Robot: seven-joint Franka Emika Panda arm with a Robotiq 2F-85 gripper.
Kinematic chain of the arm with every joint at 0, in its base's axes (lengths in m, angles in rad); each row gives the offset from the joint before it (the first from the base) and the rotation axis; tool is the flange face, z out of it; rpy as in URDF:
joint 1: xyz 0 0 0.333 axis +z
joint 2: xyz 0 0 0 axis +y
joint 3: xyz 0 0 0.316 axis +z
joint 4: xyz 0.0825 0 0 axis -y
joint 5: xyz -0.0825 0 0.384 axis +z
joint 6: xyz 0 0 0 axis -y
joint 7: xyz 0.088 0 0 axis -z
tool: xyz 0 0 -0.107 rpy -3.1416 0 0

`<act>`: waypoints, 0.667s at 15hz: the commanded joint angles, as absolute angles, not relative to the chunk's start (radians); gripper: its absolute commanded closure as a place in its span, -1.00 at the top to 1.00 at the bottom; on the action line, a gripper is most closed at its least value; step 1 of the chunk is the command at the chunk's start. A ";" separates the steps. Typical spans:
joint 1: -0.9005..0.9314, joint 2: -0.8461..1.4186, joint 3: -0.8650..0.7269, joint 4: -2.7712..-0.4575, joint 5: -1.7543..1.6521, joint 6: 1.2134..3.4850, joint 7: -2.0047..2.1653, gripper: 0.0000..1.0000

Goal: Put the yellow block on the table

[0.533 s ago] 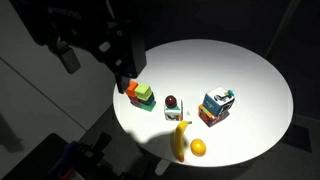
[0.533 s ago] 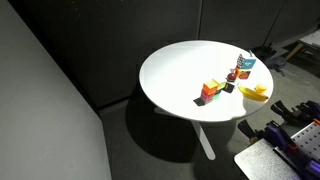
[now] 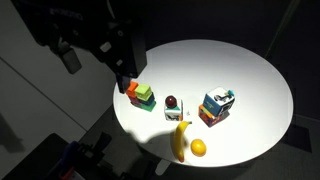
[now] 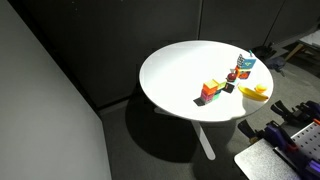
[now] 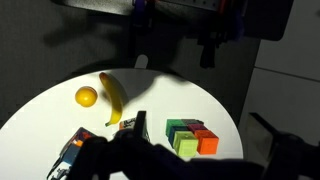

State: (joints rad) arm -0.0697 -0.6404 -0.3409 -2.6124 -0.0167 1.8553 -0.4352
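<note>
The yellow block (image 5: 185, 144) is pale greenish yellow and sits at the near edge of a tight cluster of coloured blocks (image 5: 190, 136), beside an orange block (image 5: 208, 143). The cluster rests on the round white table (image 5: 60, 110), near its edge in both exterior views (image 3: 140, 95) (image 4: 212, 90). My gripper (image 5: 200, 128) is open and empty, hovering high above the table. In an exterior view the gripper (image 3: 125, 82) hangs well above the blocks.
A banana (image 3: 181, 138) and an orange fruit (image 3: 198, 148) lie near the table's (image 3: 250, 70) edge. A colourful box (image 3: 217, 104) and a small dark red item on a white base (image 3: 171, 103) stand mid-table. The surroundings are dark.
</note>
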 commanded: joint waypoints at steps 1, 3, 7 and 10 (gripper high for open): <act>-0.083 -0.605 -0.310 -2.607 -0.014 1.911 -0.430 1.00; -0.080 -0.577 -0.297 -2.604 -0.016 1.964 -0.423 1.00; -0.076 -0.503 -0.271 -2.596 -0.013 2.075 -0.409 1.00; -0.074 -0.446 -0.251 -2.589 -0.014 2.138 -0.399 1.00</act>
